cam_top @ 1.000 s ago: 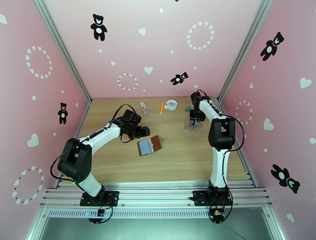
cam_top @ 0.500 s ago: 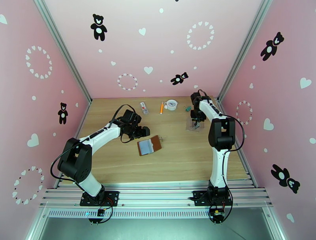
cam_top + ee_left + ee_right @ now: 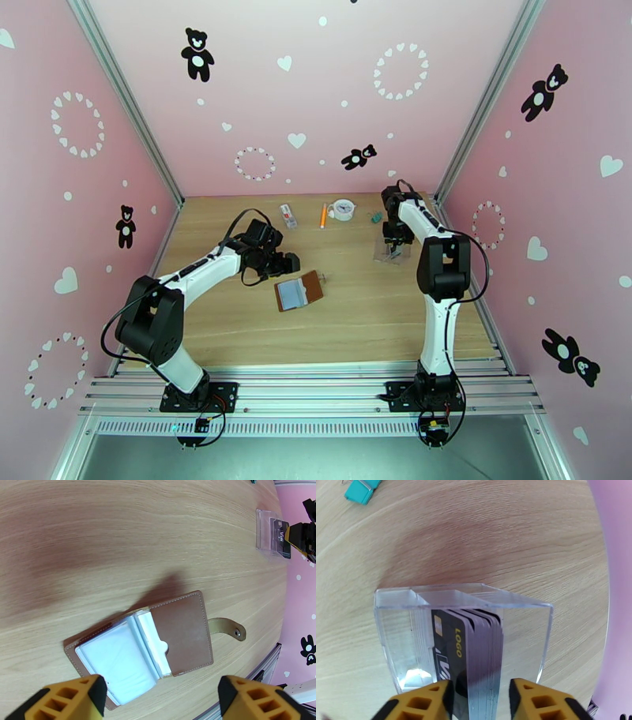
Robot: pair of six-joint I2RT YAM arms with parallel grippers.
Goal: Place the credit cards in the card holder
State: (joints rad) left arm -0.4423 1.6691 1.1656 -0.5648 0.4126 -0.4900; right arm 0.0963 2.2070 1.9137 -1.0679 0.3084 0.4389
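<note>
dark grey credit cards [image 3: 474, 645] upright between right fingers [image 3: 422, 703], grip unclear; left fingers [image 3: 75, 697] apart

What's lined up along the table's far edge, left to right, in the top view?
white-and-red packet → orange pen → round white object → teal clip

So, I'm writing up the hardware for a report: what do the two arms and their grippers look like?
The left arm and right arm both have white links and chunky black joints, with thin black cables looping outside. The left gripper and right gripper carry orange-yellow fingers with hollow cut-out ribbing.
</note>
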